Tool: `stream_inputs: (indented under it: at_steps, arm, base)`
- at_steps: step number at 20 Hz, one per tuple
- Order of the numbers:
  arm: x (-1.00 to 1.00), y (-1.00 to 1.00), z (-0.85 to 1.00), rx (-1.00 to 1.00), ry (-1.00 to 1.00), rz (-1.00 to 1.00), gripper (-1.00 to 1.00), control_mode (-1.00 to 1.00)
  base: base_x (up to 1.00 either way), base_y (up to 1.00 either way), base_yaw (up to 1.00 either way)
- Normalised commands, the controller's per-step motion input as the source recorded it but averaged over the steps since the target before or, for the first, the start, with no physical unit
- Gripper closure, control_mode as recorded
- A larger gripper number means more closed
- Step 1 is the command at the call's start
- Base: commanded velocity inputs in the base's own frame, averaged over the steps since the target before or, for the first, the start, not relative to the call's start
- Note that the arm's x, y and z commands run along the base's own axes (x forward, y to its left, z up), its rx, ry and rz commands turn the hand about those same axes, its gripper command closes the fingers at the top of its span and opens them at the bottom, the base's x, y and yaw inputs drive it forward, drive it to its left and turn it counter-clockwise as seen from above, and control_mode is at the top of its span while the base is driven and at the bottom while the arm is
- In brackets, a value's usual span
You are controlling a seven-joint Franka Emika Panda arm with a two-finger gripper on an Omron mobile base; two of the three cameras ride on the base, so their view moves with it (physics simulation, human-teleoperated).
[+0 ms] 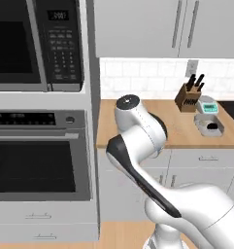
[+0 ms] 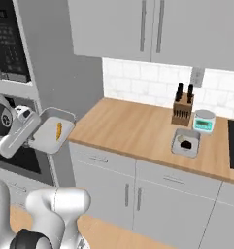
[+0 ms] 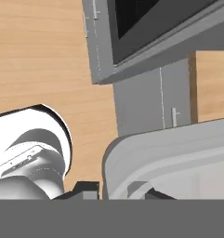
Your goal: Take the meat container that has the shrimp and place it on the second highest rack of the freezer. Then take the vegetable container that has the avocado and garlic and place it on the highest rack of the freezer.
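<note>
The gripper (image 2: 35,133) is clenched on the rim of the meat container (image 2: 51,130), a stiff, light tray whose loose shrimp (image 2: 58,131) could slide if tilted.

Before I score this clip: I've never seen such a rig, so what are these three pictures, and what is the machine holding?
It is a white robot arm on a driving base, in a rendered kitchen. Two cameras sit behind the arm, left and right, looking over it; the third rides on the hand.

In the right base view the gripper, shut, holds a grey tray by its edge, tilted, off the counter beside the wall oven. An orange shrimp lies in it. The hand view shows that tray's rim close up.

On the wooden counter stand a knife block, a small scale and a second tray holding a dark lump, likely the avocado.
</note>
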Motion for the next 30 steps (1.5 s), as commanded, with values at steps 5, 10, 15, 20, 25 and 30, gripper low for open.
stream_inputs:
  at_steps: [5,10,15,20,25,30]
  arm:
    - [0.0,0.0,0.0,0.0,0.0,0.0,1.0,1.0]
    - [0.0,0.0,0.0,0.0,0.0,0.0,1.0,1.0]
    - [0.0,0.0,0.0,0.0,0.0,0.0,1.0,1.0]
    - [0.0,0.0,0.0,0.0,0.0,0.0,1.0,1.0]
    - [0.0,0.0,0.0,0.0,0.0,0.0,1.0,1.0]
    - [0.0,0.0,0.0,0.0,0.0,0.0,1.0,1.0]
  base:
    - [-0.39,1.0,0.49]
    - [0.01,1.0,0.49]
    - [0.3,1.0,0.45]
    - [0.86,1.0,0.19]
    - [1.0,1.0,0.01]
    - [1.0,1.0,-0.07]
